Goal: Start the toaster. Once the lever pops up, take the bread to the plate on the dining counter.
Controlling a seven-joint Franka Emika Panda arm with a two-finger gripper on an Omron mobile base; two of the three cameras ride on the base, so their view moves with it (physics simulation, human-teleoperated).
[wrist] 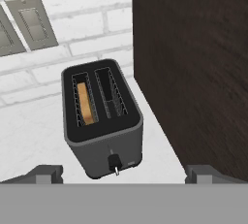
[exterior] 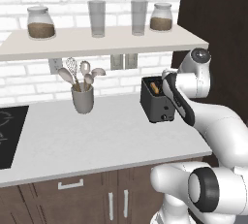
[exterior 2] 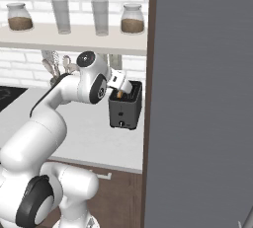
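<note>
A white brick wall (exterior: 29, 75) backs the whole scene, and a tall dark wood panel (wrist: 193, 68) closes it off on the right, standing just beside the toaster. In the right base view a large flat grey slab (exterior 2: 202, 98) fills the right half of the picture; what it belongs to I cannot tell. Below the wall runs the pale grey surface (exterior: 87, 136), with dark wood cabinet fronts (exterior: 72, 199) and pale handles under it and a black hob (exterior: 9, 131) let into its left end. A long pale shelf (exterior: 97, 41) hangs on the wall above, carrying two lidded jars of brown stuff (exterior: 40, 23) at its ends and two clear glasses (exterior: 97, 18) between them. Two grey switch plates (wrist: 30, 22) sit on the brick behind the toaster.

The white arm (exterior: 213, 121) bends up over the right end of the surface, its hand hanging above the toaster (exterior: 156, 99) and apart from it. The jaws stand wide apart with nothing between them (each dark tip sits at a bottom corner of the hand view). The toaster rests at the back right of the surface. A grey utensil cup (exterior: 83, 99) with spoons and a whisk stands well to its left. The bread (wrist: 85, 103) sits upright in the left slot, seen from the hand. A small dark lever (wrist: 114, 162) shows low on the toaster's near end.
</note>
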